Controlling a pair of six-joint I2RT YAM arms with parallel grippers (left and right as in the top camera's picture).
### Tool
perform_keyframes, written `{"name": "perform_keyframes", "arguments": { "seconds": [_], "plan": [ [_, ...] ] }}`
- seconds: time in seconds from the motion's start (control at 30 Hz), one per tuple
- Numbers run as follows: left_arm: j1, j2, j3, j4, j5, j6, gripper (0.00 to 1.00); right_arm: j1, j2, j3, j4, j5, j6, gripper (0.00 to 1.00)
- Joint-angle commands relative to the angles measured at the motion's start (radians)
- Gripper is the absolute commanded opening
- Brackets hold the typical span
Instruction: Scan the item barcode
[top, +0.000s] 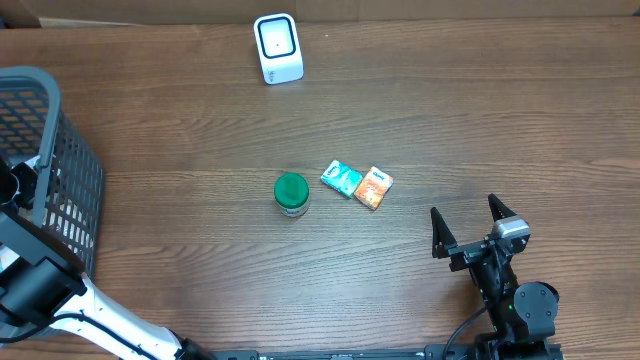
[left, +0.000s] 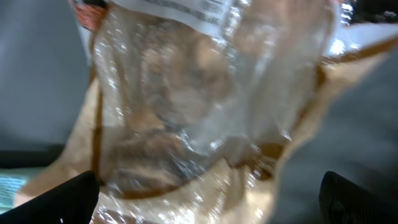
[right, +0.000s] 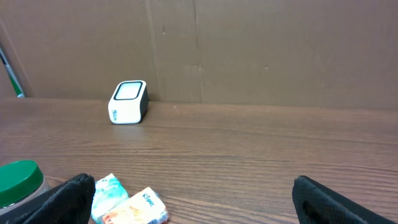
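At the left edge of the wooden table (top: 450, 120), the left arm (top: 40, 280) reaches up against the grey mesh basket (top: 60, 170). The left gripper (left: 210, 199) stands with its dark fingertips (left: 62, 199) spread to opposite corners of the wrist view, open and clamping nothing. Filling that view, just beyond the fingers, is a clear plastic bag (left: 186, 93) of brownish contents, blurred, with a white printed label (left: 186, 9) at its top edge. Grey surfaces show around the bag, but whether it lies inside the basket cannot be told from these views.

Near the far edge of the table, against the cardboard wall (right: 280, 50), the white barcode scanner (top: 278, 47) sits upright, well apart from both arms.

At mid-table, a jar with a green lid (top: 291, 194) stands just left of two small packets, one teal (top: 341, 178) and one orange (top: 373, 187), which lie side by side and appear to touch.

At the lower right, the right gripper (top: 463, 206) hovers over bare wood, its jaws wide apart and empty. It faces the scanner, and the packets are near its left finger in the wrist view.
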Motion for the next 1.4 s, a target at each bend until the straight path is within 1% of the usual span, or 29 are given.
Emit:
{"name": "perform_keyframes", "arguments": {
  "seconds": [0.0,0.3,0.57,0.6,0.67,0.7,0.73,0.77,0.8,0.83,0.9,0.97,1.17,1.27,1.37],
  "plan": [
    [-0.005,0.012,-0.018,0.021,-0.095,0.016,1.0,0.008,-0.008,-0.011,0.003,0.009,-0.005,1.0],
    [-0.005,0.068,-0.018,0.074,-0.094,0.017,0.99,0.008,-0.008,-0.011,0.003,0.009,-0.005,1.0],
    [-0.005,0.128,-0.018,0.081,-0.091,0.023,1.0,0.008,-0.008,-0.011,0.003,0.009,-0.005,1.0],
    [-0.005,0.134,-0.018,0.08,-0.09,0.023,0.97,0.008,-0.008,-0.011,0.003,0.009,-0.005,1.0],
    [-0.006,0.142,-0.018,0.076,-0.09,0.023,0.82,0.008,-0.008,-0.011,0.003,0.009,-0.005,1.0],
    [-0.006,0.143,-0.018,0.075,-0.09,0.023,0.69,0.008,-0.008,-0.011,0.003,0.009,-0.005,1.0],
    [-0.006,0.142,-0.018,0.074,-0.09,0.023,0.5,0.008,-0.008,-0.011,0.003,0.009,-0.005,1.0],
    [-0.006,0.142,-0.018,0.073,-0.091,0.023,0.41,0.008,-0.008,-0.011,0.003,0.009,-0.005,1.0],
    [-0.006,0.142,-0.018,0.073,-0.091,0.023,0.35,0.008,-0.008,-0.011,0.003,0.009,-0.005,1.0],
    [-0.006,0.142,-0.018,0.072,-0.091,0.023,0.32,0.008,-0.008,-0.011,0.003,0.009,-0.005,1.0],
    [-0.006,0.142,-0.018,0.067,-0.091,0.023,0.2,0.008,-0.008,-0.011,0.003,0.009,-0.005,1.0],
    [-0.006,0.142,-0.018,0.059,-0.092,0.023,0.05,0.008,-0.008,-0.011,0.003,0.009,-0.005,1.0],
    [-0.006,0.142,0.0,0.01,-0.091,0.022,0.04,0.008,-0.008,-0.011,0.003,0.009,-0.005,1.0],
    [-0.006,0.141,0.048,-0.04,-0.085,0.011,0.04,0.008,-0.008,-0.011,0.003,0.009,-0.005,1.0],
    [-0.006,0.137,0.12,-0.093,-0.048,0.012,0.04,0.008,-0.008,-0.011,0.003,0.009,-0.005,1.0]
  ]
}}
